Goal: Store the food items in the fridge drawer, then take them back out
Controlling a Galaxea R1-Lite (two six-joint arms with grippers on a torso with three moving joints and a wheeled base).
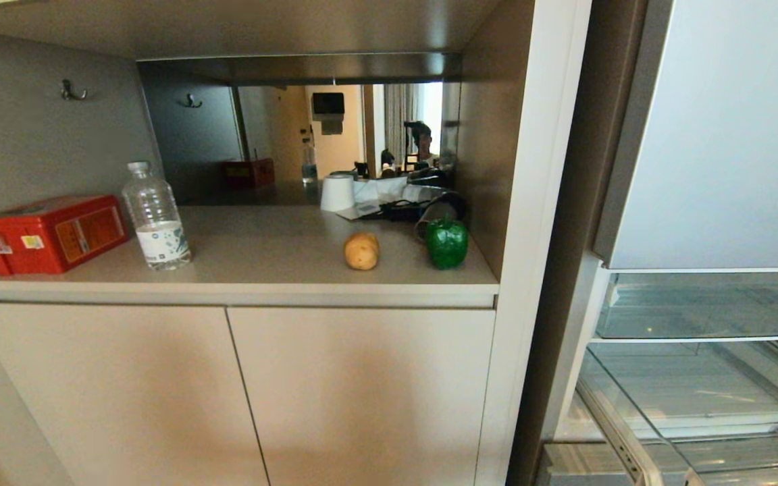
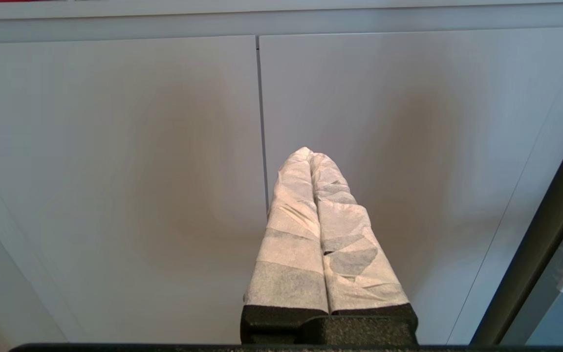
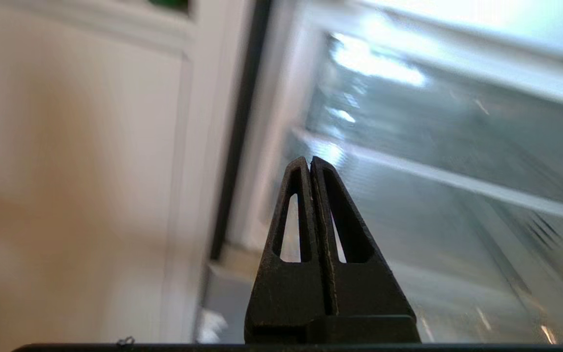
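From the head view we see neither arm. The potato (image 1: 361, 251) and the bell pepper (image 1: 447, 243) sit near each other on the counter (image 1: 261, 253), toward its right end, the pepper just in front of a dark cluttered heap by the niche wall. Well to their left stand the water bottle (image 1: 155, 216) and the red box (image 1: 50, 233). To the right, the open fridge shows clear compartments, and we take the fridge drawer (image 1: 706, 307) to be the lower one. It appears pulled out, so a food item carried over now would have somewhere to go.

In the left wrist view, the left gripper (image 2: 311, 155) has its wrapped fingers pressed together, empty, pointing at the cabinet doors (image 2: 164, 171) below the counter.

In the right wrist view, the right gripper (image 3: 309, 160) is closed on nothing, aimed at the fridge's clear shelving near the white frame (image 3: 203, 146). We judge the risks here to be striking that frame or the glass, and closed fingers slipping off a smooth drawer front. Later, the rounded pepper could roll when grasped.
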